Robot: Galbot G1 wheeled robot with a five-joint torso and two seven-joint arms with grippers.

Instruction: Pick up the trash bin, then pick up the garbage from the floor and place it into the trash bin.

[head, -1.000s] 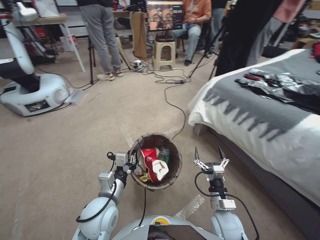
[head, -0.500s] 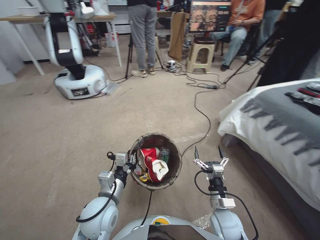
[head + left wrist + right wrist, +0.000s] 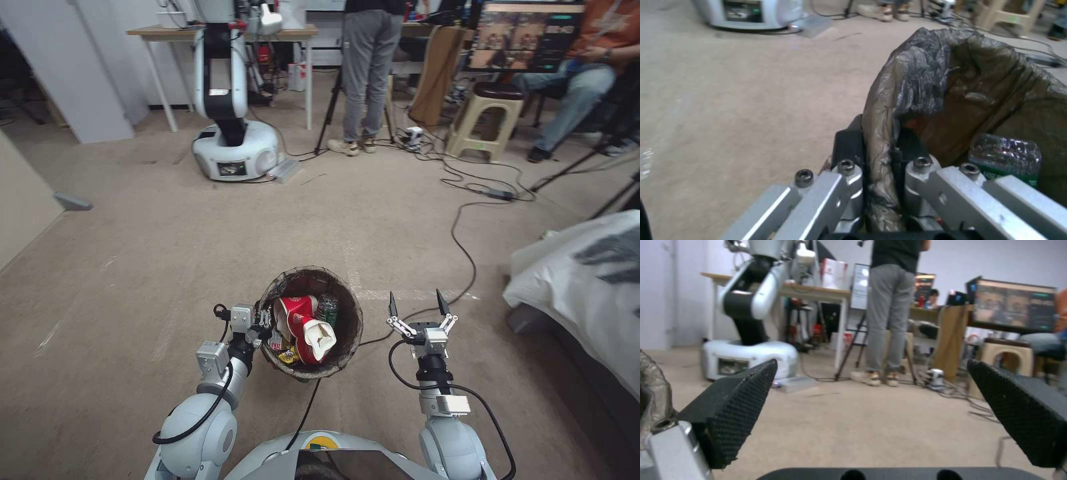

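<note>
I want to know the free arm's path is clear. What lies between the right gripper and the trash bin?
In the head view, only bare carpet and a thin black cable on the floor lie between the open right gripper and the trash bin.

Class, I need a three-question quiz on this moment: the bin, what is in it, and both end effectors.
1. True or false: the left end effector is shut on the bin rim.
2. The right end effector is: A) open and empty B) shut on a cup C) inside the bin.
3. Fill in: beside the red-and-white cups in the bin lies a green ____.

Key: 1 true, it pinches the bag-lined rim. 2 A, it stands apart from the bin on the robot's right. 3 bottle.
</note>
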